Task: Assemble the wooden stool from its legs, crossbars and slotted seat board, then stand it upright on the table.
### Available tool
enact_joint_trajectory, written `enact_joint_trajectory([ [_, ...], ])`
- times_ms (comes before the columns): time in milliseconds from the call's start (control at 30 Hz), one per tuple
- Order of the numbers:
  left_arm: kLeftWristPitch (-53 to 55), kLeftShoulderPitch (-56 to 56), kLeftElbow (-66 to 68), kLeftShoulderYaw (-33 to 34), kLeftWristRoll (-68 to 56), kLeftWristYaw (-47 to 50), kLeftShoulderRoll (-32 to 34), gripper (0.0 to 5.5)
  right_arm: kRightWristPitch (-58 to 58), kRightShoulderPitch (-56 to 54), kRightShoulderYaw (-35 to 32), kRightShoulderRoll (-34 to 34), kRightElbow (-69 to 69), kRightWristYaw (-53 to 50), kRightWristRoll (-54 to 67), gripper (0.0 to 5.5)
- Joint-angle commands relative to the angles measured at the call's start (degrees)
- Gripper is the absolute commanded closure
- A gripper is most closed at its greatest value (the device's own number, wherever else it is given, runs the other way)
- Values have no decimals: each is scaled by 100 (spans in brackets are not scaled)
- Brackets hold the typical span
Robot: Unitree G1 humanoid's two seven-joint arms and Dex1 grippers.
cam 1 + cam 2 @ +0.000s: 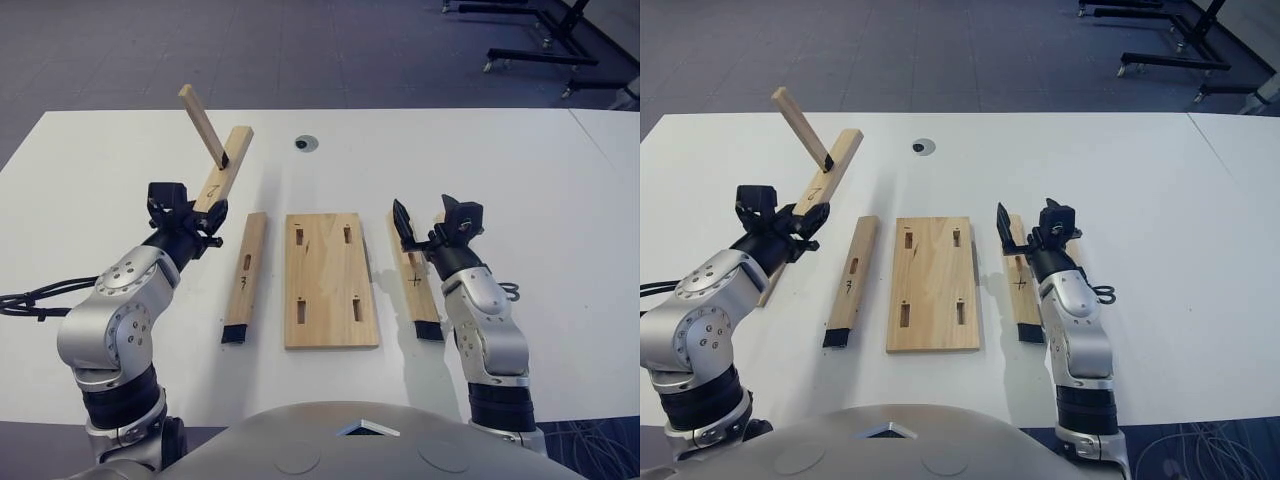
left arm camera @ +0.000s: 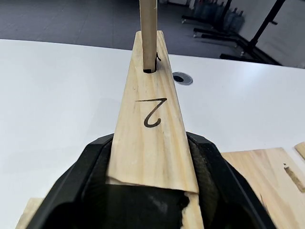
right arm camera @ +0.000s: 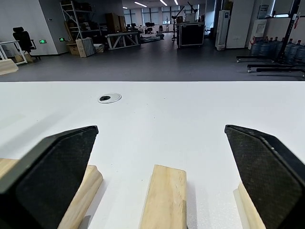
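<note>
The left hand (image 1: 200,215) is clamped around the near end of the leg marked 2 (image 1: 225,165). Beyond the hand, a crossbar (image 1: 203,125) stands tilted in that leg's far slot. The right hand (image 1: 430,220) hangs wide open and holds nothing, just above another leg (image 1: 420,290) lying on the worktop (image 1: 520,180). Between the hands lie the slotted seat board (image 1: 328,280) and leg 3 (image 1: 245,275).

Raised leg (image 2: 151,138) bears "2", lying leg (image 1: 244,275) "3", rightmost leg (image 1: 417,292) a cross-like mark.
</note>
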Motion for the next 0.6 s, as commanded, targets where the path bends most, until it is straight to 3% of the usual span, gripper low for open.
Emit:
enact_joint_trajectory([
  [33, -495, -443, 287, 263, -614, -300, -366, 346, -157, -388, -92, -42, 198, -36, -58, 60],
  [133, -593, -674, 604, 487, -1519, -660, -725, 346, -137, -1016, -428, -138, 432, 37, 266, 60],
  [267, -328, -719, 887, 553, -2983, -1176, -913, 346, 421, -2050, -1159, -101, 883, 512, 1759, 60],
  [467, 48, -741, 1596, 606, -5331, -1182, -749, 346, 1721, -2982, -1840, -54, 1300, 1320, 4355, 60],
  [600, -87, -657, 1759, 415, -6048, -1060, -570, 346, 2172, -3192, -2060, 21, 1327, 1502, 5454, 60],
])
